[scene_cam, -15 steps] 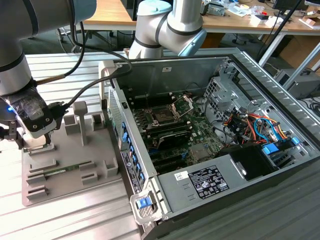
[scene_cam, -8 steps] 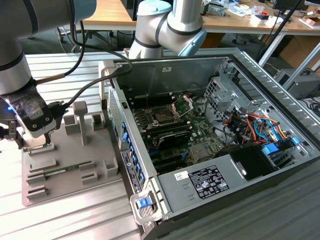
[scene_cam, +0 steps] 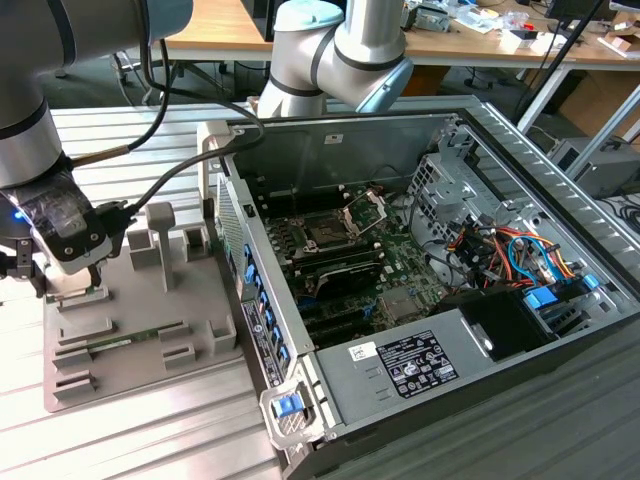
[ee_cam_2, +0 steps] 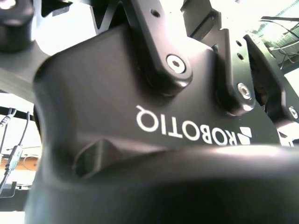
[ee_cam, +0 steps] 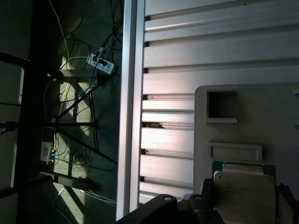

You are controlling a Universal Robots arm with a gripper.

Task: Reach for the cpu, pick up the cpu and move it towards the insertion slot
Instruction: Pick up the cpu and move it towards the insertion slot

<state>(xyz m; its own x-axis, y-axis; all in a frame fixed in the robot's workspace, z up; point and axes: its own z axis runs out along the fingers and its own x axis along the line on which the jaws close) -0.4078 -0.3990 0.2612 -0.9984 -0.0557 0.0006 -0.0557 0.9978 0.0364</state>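
The gripper [scene_cam: 72, 283] hangs low over the grey parts holder [scene_cam: 150, 345]; in the first wrist view the cpu [ee_cam: 244, 193] lies flat directly beneath the jaws, grip impossible to tell; the insertion slot [scene_cam: 325, 232] sits well apart from them, toward the exterior view's right

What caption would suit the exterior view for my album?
Gripper poised at the grey tray, apart from the insertion slot inside the open computer case.

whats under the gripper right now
The gripper hangs over the grey fixture tray; in the first wrist view the cpu lies there beneath it. Dark gripper parts cover one edge of the cpu, so contact cannot be seen.
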